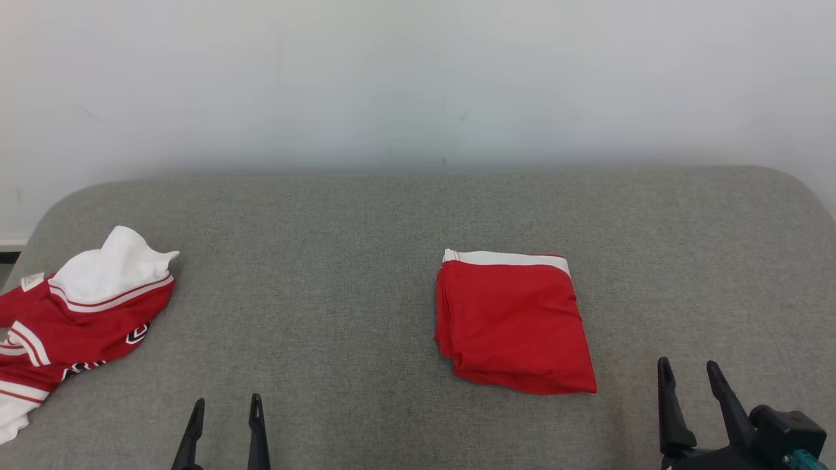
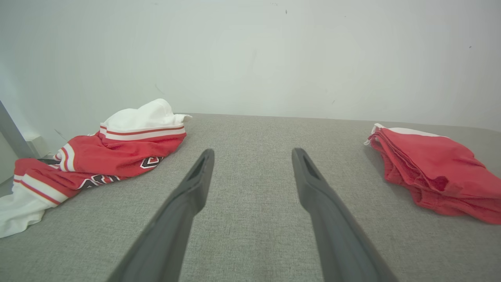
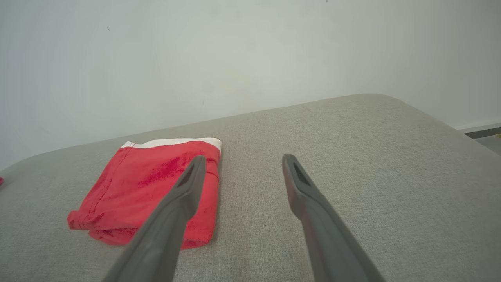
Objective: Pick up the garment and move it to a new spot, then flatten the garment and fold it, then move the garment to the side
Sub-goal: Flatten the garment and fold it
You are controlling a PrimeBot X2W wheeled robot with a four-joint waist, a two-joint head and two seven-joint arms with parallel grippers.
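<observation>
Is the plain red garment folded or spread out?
Folded: the plain red garment is a compact rectangle with stacked layers visible at its edge.

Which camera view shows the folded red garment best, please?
The head view: the folded red garment lies whole and unobstructed, seen from above. The left wrist view catches it side-on, cut by the frame edge; in the right wrist view the right claw partly covers it.
</observation>
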